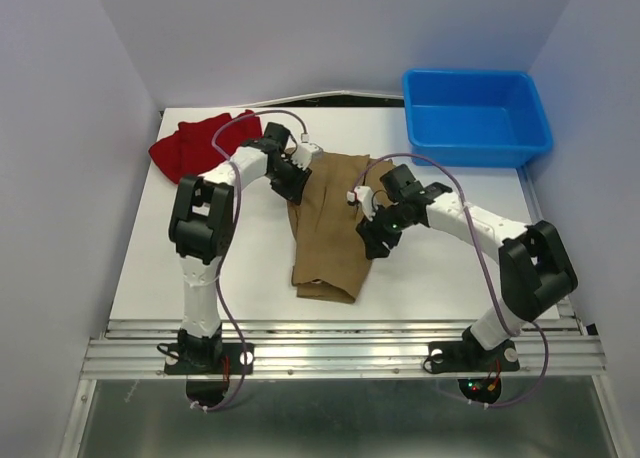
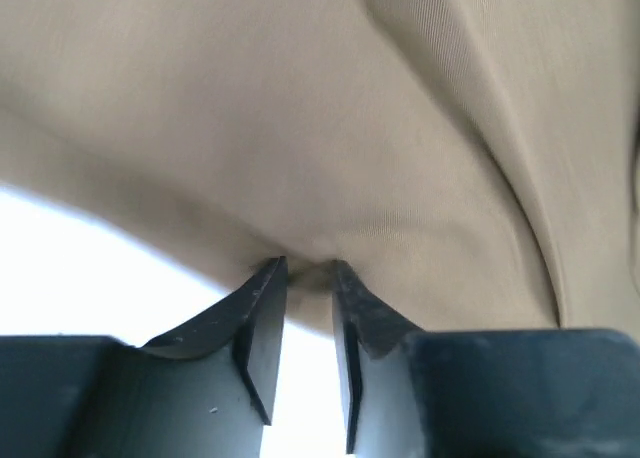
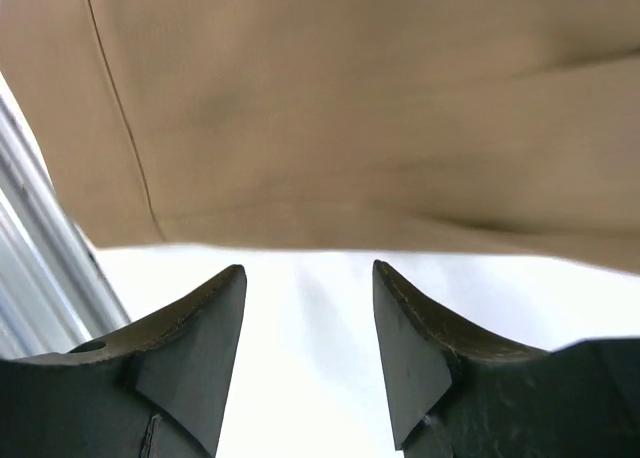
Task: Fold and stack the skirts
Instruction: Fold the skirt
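The tan-brown skirt [image 1: 330, 233] lies lengthwise in the middle of the white table, folded into a narrow strip. The deep red skirt [image 1: 195, 143] is bunched at the back left corner. My left gripper [image 1: 297, 178] is at the tan skirt's upper left edge. In the left wrist view its jaws [image 2: 308, 273] stand narrow, with the tips parting over the tan cloth [image 2: 300, 128]. My right gripper [image 1: 370, 236] is at the skirt's right edge. In the right wrist view it [image 3: 308, 278] is open and just short of the cloth's edge [image 3: 350, 108], with only table between the fingers.
A blue plastic bin [image 1: 475, 113] stands at the back right corner. The table's metal rail [image 1: 340, 353] runs along the near edge by the arm bases. Grey walls close in the left, right and back sides.
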You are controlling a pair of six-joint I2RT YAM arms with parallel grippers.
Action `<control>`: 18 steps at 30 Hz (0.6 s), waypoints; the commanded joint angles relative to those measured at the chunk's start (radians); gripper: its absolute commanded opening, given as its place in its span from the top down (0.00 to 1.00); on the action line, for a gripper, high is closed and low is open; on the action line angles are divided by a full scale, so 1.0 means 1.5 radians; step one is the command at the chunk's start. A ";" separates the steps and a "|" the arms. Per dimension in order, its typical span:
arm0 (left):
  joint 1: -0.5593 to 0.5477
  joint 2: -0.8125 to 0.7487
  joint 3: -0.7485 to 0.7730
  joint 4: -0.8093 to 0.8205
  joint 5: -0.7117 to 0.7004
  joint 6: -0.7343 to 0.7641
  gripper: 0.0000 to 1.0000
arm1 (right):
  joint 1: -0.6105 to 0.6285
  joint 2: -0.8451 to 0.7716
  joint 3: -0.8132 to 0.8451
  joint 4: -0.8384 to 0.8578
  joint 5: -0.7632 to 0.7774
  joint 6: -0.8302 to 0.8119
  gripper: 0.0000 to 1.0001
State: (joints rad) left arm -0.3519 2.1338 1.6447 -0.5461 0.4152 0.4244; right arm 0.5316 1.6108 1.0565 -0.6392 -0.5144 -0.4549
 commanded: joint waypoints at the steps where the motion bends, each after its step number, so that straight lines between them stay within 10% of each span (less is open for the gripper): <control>1: 0.062 -0.176 -0.095 0.032 0.141 -0.065 0.54 | 0.003 -0.046 0.093 -0.002 0.050 0.024 0.41; 8: 0.139 -0.344 -0.317 0.272 0.324 -0.301 0.26 | 0.050 -0.018 0.181 0.016 0.040 0.116 0.29; 18: 0.153 -0.265 -0.426 0.522 0.320 -0.621 0.02 | 0.204 0.027 0.153 0.083 0.154 0.096 0.20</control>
State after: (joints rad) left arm -0.1291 1.7004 1.0145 0.0513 0.8570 -0.3038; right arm 0.7479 1.6466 1.3113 -0.5785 -0.3767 -0.2810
